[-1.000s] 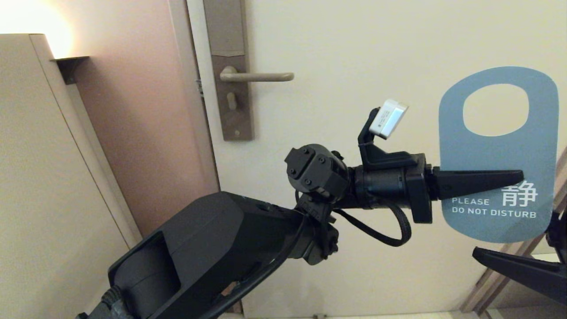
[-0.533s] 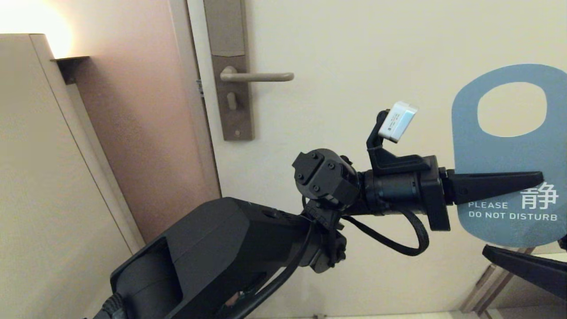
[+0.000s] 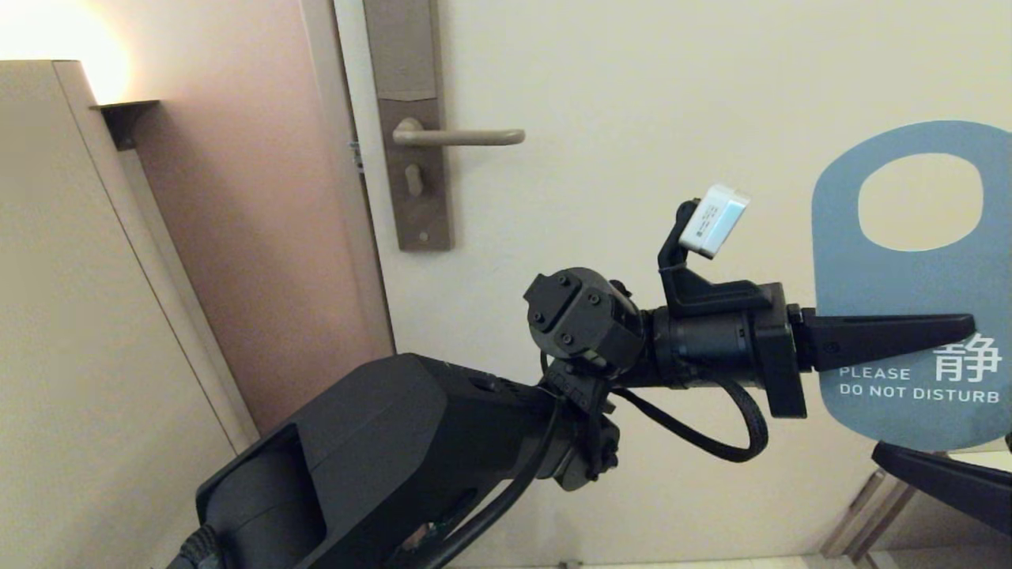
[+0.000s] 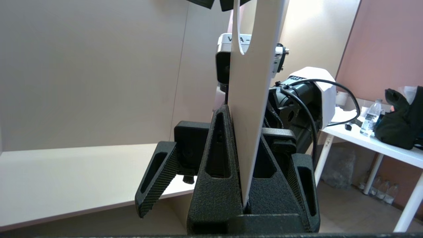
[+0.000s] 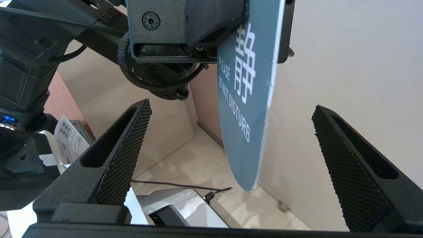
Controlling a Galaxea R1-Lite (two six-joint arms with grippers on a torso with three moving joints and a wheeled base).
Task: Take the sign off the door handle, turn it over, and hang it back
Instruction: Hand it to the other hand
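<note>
The sign (image 3: 901,300) is pinched flat between the pressed-together fingers of the left gripper (image 3: 961,328), which is reached out level in front of the door (image 3: 632,103), well to the right of the door handle (image 3: 462,137) and lower than it. The grip is taken across the sign's lower half, just above the lettering. Directly below the sign's rounded bottom edge the right gripper (image 5: 231,152) is held, its fingers spread wide to either side of that edge without touching it. The sign is kept upright, its oval hole uppermost. The blue face, lettered "PLEASE DO NOT DISTURB" in white, is turned away from the door; the other face (image 4: 251,109) is seen as plain white.
</note>
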